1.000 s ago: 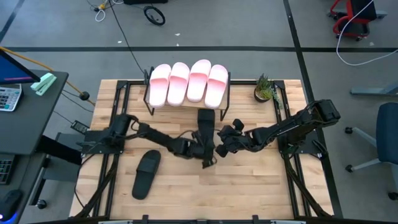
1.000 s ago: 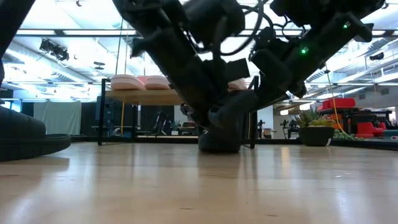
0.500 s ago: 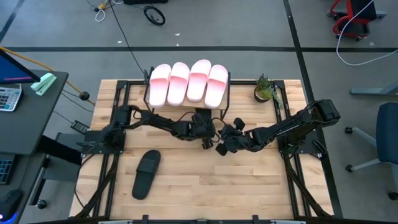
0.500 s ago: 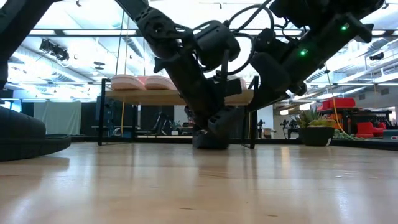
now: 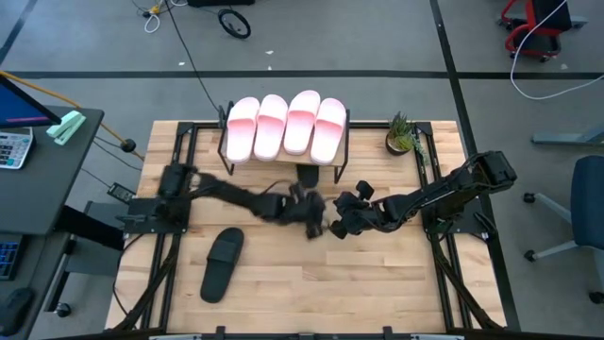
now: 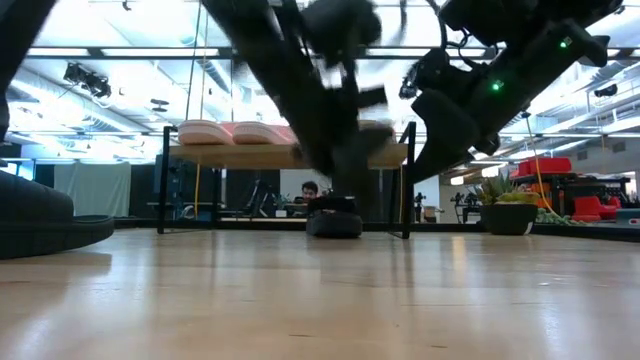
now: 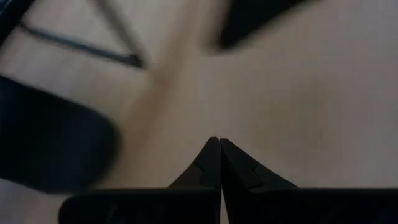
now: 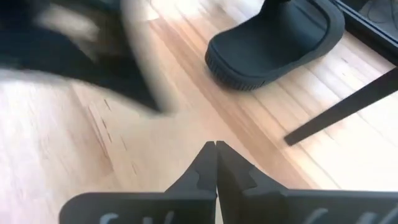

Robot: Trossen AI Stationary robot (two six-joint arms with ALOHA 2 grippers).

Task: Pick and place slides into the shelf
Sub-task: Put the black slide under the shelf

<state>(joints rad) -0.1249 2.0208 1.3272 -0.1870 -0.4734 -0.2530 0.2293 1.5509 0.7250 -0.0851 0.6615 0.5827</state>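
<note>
Lying toe-out under the shelf point(image 5: 288, 161) at 12 o'clock, one black slide point(image 5: 308, 176) sits stored; left hand point(image 5: 314, 215) and right hand point(image 5: 335, 227) pinched closed, empty.

A small potted plant point(image 5: 403, 135) stands at the far right corner of the slatted wooden bench point(image 5: 377, 274); seen from bench height, it sits in a dark pot point(image 6: 508, 218). To the left, a dark desk point(image 5: 38, 179) carries a calculator point(image 5: 13, 148) and a mint-green stapler point(image 5: 66, 127). On the grey floor beyond lie a coiled black cable point(image 5: 234, 22) and black floor stripes point(image 5: 283, 74). A red-framed chair base point(image 5: 534, 24) sits at the upper right, a blue-grey office chair point(image 5: 583, 222) at the right edge.
</note>
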